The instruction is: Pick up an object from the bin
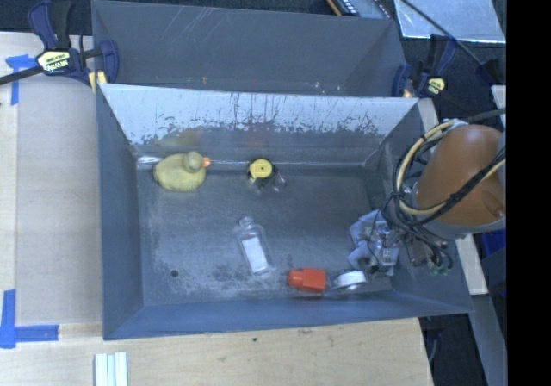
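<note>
By the near right corner of the bin (120, 229), the gripper (372, 257) hangs beside a silver cap (349, 282) and a red block (306, 279); I cannot tell its jaw width. This looks like the approach step: next it must centre on one and close.

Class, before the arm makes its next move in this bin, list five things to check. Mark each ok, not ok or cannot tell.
1. The claw is down inside the grey metal bin, at its front right corner: ok.
2. A thing lies within easy reach: the silver round cap is right beside the claw: ok.
3. Free room round the cap: the small orange-red block lies close on its left: not ok.
4. The clear plastic bottle and yellow rubber duck lie well away: ok.
5. Claw clear of the bin's right wall: cannot tell.
</note>
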Available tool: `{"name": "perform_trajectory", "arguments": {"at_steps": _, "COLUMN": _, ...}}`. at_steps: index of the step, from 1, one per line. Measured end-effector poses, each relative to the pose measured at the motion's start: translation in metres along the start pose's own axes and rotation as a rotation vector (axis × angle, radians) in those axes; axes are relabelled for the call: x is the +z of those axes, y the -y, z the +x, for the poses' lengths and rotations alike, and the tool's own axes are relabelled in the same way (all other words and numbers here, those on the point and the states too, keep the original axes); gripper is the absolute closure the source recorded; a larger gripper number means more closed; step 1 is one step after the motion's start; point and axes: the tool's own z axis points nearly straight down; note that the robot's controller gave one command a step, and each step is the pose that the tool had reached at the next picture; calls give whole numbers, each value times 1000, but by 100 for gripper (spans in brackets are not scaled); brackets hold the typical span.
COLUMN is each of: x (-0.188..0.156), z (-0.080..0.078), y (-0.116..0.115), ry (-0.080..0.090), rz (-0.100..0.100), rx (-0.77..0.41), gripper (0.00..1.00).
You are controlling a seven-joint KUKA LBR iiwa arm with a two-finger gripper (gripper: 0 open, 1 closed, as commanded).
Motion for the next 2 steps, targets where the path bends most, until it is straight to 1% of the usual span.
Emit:
{"name": "perform_trajectory", "arguments": {"at_steps": 1, "x": 0, "z": 0, "y": 0, "ry": 0, "rz": 0, "rx": 0, "gripper": 100}}
{"name": "perform_trajectory", "arguments": {"at_steps": 2, "x": -101, "z": -1, "y": 2, "ry": -3, "rz": -1, "rx": -5, "gripper": 100}}
